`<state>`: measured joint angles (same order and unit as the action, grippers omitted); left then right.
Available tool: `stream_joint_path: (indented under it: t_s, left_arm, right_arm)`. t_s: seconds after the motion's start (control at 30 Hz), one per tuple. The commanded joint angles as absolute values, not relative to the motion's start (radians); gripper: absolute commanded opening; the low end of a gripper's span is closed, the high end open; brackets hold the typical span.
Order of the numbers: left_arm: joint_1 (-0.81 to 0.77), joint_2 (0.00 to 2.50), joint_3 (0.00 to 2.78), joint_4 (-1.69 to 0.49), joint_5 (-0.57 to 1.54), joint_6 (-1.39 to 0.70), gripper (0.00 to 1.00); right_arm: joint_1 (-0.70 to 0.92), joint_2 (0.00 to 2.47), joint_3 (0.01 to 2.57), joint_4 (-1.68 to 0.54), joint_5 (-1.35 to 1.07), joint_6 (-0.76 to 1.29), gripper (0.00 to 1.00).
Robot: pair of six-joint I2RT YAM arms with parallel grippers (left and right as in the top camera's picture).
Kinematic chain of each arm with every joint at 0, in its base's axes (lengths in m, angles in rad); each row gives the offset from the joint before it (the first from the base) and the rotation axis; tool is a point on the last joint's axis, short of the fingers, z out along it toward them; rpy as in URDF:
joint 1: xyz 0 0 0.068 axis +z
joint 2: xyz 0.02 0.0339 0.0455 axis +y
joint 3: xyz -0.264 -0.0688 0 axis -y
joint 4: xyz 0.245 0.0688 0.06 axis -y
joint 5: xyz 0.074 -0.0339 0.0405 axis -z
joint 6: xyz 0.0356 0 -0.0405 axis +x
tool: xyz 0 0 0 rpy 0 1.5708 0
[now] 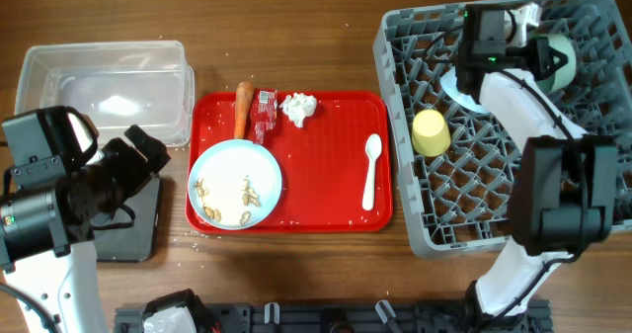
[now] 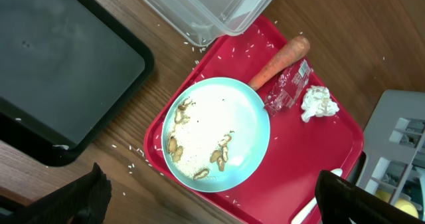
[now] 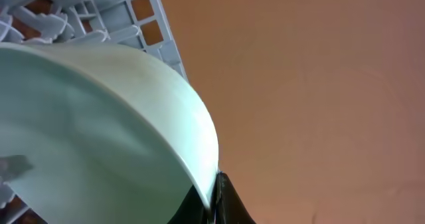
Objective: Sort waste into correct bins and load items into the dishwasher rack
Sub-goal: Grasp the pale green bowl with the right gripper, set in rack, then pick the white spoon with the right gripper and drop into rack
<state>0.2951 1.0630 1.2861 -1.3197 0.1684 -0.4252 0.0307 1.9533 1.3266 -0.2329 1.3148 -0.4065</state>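
Note:
The round pale blue plate (image 1: 235,184) with beige crumbs (image 2: 220,156) sits on the red serving tray beside the orange carrot (image 1: 242,110), red-and-clear wrapper (image 1: 264,114), white tissue (image 1: 299,107) and white spoon (image 1: 371,170). My left gripper (image 2: 212,201) is open and empty, near the tray's left edge. My right gripper (image 3: 214,197) is shut on the rim of the pale green bowl (image 3: 99,131), over the back of the grey dishwasher rack (image 1: 415,229). The yellow cup (image 1: 431,131) and a pale blue bowl (image 1: 462,91) lie in the rack.
The clear plastic tub (image 1: 104,86) stands at the back left. The black tray (image 2: 60,64) lies in front of it, partly under my left arm. The red serving tray (image 1: 331,190) sits between the bins and the rack.

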Motion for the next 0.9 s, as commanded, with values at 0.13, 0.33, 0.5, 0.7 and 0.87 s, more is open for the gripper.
stream_joint_path:
  t_s: [0.13, 0.33, 0.5, 0.7, 0.87]
  left_arm:
    - [0.300, 1.061, 1.296, -1.321, 0.167, -0.435, 1.00]
    - [0.300, 1.061, 1.296, -1.322, 0.167, -0.434, 1.00]
    - [0.300, 1.061, 1.296, -1.322, 0.167, -0.435, 1.00]
    - [0.300, 1.061, 1.296, -1.344, 0.167, -0.434, 1.00]
    - [0.300, 1.061, 1.296, -1.344, 0.167, -0.434, 1.00]
  right_arm:
    - [0.154, 1.762, 1.334, -0.279, 0.985, -0.277, 0.72]
    - [0.376, 1.442, 1.333, -0.657, -0.212, 0.137, 0.62]
    - [0.569, 1.683, 1.329, -1.045, -0.097, 0.374, 0.55]
    - [0.552, 1.959, 1.327, -1.061, -0.045, 0.471, 0.58]
    - [0.552, 2.038, 1.327, -1.055, -0.027, 0.473, 0.33]
